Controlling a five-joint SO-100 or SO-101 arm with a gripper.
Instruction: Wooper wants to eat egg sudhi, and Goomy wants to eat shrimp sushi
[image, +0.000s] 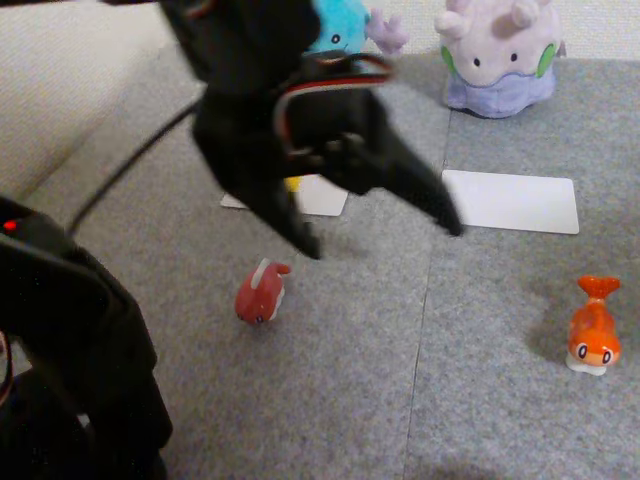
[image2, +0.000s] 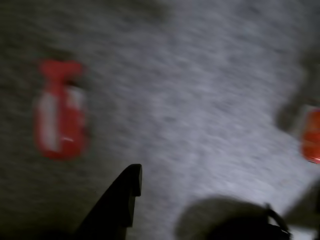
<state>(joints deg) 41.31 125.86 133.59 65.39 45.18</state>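
Grey carpet tiles (image: 500, 400), seam visible; pale wall behind Goomy (image: 497, 55). Two white cards (image: 512, 201) on carpet. Claw (image: 385, 235) spread, empty, motion-blurred.

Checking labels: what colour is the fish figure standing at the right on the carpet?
Bright orange with a white underside; the shrimp sushi shows best in the other view.

Wooper (image: 340, 25): mostly hidden behind arm | egg sudhi (image: 292, 184): only a yellow sliver | wrist view: motion-blurred
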